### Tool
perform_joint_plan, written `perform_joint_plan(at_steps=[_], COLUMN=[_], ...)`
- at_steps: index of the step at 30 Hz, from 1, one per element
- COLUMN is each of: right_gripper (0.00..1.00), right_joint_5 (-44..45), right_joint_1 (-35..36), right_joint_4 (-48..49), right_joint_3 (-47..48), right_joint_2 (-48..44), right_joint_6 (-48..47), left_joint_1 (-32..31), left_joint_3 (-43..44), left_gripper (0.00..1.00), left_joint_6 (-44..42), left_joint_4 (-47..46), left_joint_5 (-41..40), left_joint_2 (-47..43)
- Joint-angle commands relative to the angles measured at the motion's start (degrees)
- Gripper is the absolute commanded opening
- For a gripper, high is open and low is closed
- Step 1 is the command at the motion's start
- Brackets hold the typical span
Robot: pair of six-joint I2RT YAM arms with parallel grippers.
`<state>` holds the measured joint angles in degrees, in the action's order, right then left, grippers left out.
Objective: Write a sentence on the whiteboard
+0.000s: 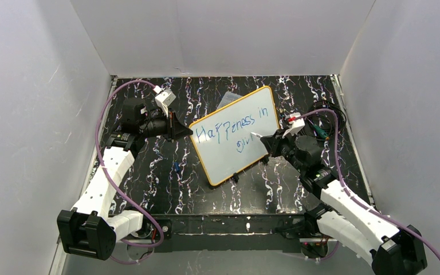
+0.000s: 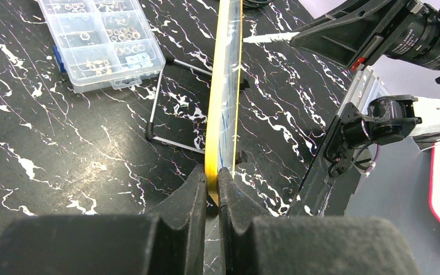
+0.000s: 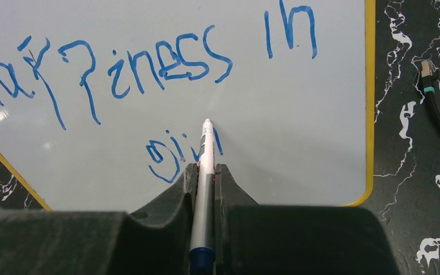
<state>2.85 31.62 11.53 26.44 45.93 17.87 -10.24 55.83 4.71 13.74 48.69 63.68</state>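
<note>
The left end effector is clamped on the left edge of the whiteboard, propped upright mid-surface. On it, the sentence runs in blue. The right end effector grips a marker, tip touching the second line

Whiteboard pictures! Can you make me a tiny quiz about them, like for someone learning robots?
1. True or false: the left gripper is pinching the yellow edge of the whiteboard.
2. What is the right gripper holding? A: a marker. B: a sponge. C: a spoon.
3. Fill in: the sentence is written in ___ ink.
Key: 1 true; 2 A; 3 blue.
</note>
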Motion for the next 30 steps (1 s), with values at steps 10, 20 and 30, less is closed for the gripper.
perform_joint_plan(at_steps=[10,20,30], right_gripper=[0.01,0.01,0.01], right_joint_5=[0.95,4.23,4.18], right_joint_1=[-0.15,-0.15,-0.15], right_joint_4=[6.14,2.62,5.96], right_joint_3=[2.13,-0.51,-2.13], right_joint_2=[2.92,-2.26,1.59], right_joint_6=[-1.18,-0.47,-0.18], left_joint_1=[-0.39,-0.39,-0.39], left_joint_3=[-0.11,-0.16,-0.29], left_gripper=[0.0,0.0,0.0], left_joint_6=[-1.46,-1.4,-1.45], left_joint_4=[-0.55,-0.55,-0.55], left_joint_5=[2.11,1.72,1.78], left_joint_2=[-0.9,-1.08,-1.28])
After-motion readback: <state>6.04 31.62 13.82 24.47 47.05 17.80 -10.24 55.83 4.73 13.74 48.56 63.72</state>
